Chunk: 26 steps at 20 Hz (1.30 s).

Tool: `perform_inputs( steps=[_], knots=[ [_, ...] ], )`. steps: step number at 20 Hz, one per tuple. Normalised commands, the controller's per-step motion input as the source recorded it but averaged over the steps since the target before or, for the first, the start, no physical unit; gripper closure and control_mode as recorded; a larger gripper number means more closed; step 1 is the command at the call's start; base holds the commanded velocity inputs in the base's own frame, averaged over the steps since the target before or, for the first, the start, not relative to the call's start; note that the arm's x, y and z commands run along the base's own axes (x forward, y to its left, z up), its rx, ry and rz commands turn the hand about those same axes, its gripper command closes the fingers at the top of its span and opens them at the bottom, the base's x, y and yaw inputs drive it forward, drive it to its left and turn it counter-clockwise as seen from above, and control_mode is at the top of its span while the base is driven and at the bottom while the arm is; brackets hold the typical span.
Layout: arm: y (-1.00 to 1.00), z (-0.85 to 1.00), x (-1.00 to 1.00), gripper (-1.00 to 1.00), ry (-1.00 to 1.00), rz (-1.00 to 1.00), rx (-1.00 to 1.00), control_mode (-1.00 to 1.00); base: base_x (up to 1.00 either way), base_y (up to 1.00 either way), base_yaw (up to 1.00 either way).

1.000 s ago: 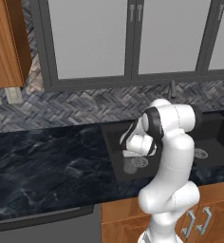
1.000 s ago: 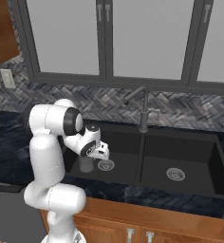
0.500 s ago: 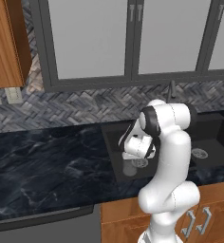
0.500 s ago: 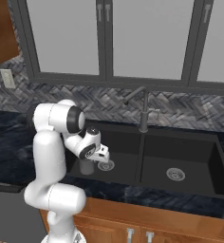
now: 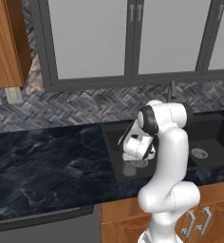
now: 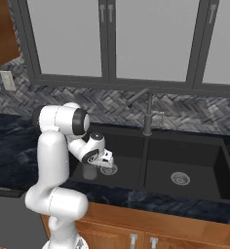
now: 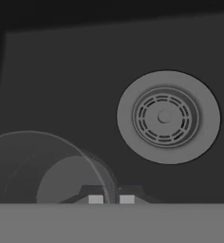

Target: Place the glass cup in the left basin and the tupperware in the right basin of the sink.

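The glass cup (image 7: 52, 175), a clear greyish tumbler, stands upright low in the left basin (image 6: 124, 148) of the black sink, just left of the silver drain (image 7: 167, 117). My gripper (image 7: 111, 199) is shut on the glass cup, its two fingertips pinching the wall at the rim. From the base views, the hand reaches down into the basin with the cup (image 5: 129, 168) (image 6: 90, 171) right under the gripper (image 6: 99, 164). The right basin (image 6: 195, 160) holds only its drain. The tupperware is out of view.
A dark faucet (image 6: 147, 114) rises behind the sink's centre divider. Black marble counter (image 5: 47, 166) stretches to the left of the sink. Wooden cabinet fronts (image 6: 175, 233) lie below, and glass-fronted wall cabinets hang above.
The hand has sunk a little deeper into the left basin with the cup in its grip.
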Motion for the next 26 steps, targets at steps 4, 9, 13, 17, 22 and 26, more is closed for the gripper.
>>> perform_inputs(
  steps=[4,9,13,17,22,26],
  knots=[
    [0.0,-0.2,0.0,1.0,0.0,0.0,0.0,-1.0,0.0,0.0,0.0],
    [0.0,-0.19,0.0,1.0,0.0,0.0,0.0,-1.0,0.0,0.0,0.0],
    [0.0,-0.01,0.0,1.0,0.01,0.0,0.0,-1.0,0.0,0.0,0.0],
    [0.0,0.0,0.0,-1.0,0.0,0.0,0.0,-1.0,0.0,0.0,0.0],
    [0.0,0.0,0.0,-1.0,0.0,0.0,0.0,-1.0,0.0,0.0,0.0],
    [0.0,0.0,0.0,-1.0,0.0,0.0,0.0,-1.0,0.0,0.0,0.0]
  ],
)
